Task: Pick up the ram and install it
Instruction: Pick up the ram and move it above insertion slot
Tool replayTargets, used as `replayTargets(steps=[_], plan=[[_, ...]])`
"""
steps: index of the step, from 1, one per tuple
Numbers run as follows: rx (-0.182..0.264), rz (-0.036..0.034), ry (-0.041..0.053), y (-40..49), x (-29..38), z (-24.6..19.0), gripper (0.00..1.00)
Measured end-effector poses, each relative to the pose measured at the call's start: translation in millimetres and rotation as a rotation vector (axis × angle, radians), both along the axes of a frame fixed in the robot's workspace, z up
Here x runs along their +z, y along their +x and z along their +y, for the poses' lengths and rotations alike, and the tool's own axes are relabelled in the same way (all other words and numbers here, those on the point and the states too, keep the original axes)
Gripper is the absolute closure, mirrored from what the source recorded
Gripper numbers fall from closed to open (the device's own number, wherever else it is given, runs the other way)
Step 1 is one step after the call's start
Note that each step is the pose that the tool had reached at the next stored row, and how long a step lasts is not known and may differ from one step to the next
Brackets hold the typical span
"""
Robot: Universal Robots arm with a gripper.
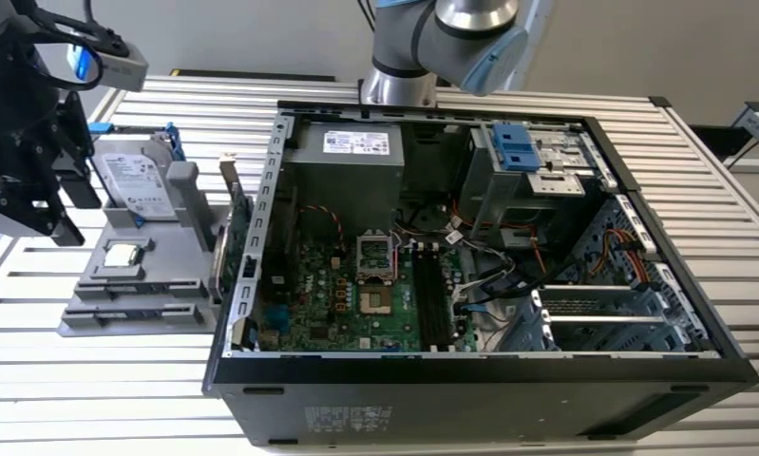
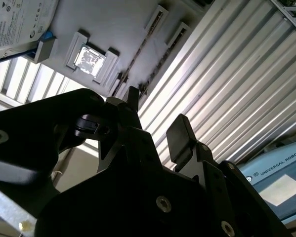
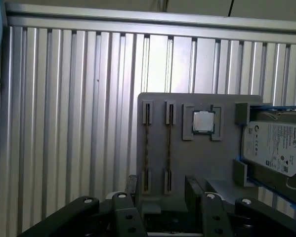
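Observation:
Two ram sticks point(image 3: 147, 147) point(image 3: 169, 147) stand on edge, side by side, in the slots of a grey holder tray point(image 3: 197, 163). My gripper point(image 3: 161, 190) hangs above the tray's near end, open, with nothing between its black fingers point(image 3: 131, 185). In the first wrist view both sticks line up with the gap between the fingers. The second wrist view also has the gripper point(image 2: 156, 116) open over the tray point(image 2: 113, 24). In the exterior view the gripper point(image 1: 68, 214) is at the left, above the tray point(image 1: 139, 285) and well apart from the open computer case point(image 1: 481, 237).
The tray also carries a processor chip point(image 3: 203, 121) and a hard drive point(image 3: 274, 148). A green expansion card point(image 1: 236, 256) stands against the case's left wall. Long black memory slots point(image 1: 430, 294) lie on the motherboard point(image 1: 341, 294). The table top is ribbed aluminium point(image 3: 63, 123).

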State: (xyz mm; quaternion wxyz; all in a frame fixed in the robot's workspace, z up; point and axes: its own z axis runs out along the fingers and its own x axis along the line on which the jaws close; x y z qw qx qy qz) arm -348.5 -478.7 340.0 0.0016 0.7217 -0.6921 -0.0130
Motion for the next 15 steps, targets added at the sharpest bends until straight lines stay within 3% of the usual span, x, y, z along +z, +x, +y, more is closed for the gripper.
replayTargets(steps=[8,15], plan=[[0.000,-0.0001,-0.0001,0.0,-2.7,0.0,0.00],[0.000,0.0000,-0.0006,0.0,-9.9,0.0,0.00]])
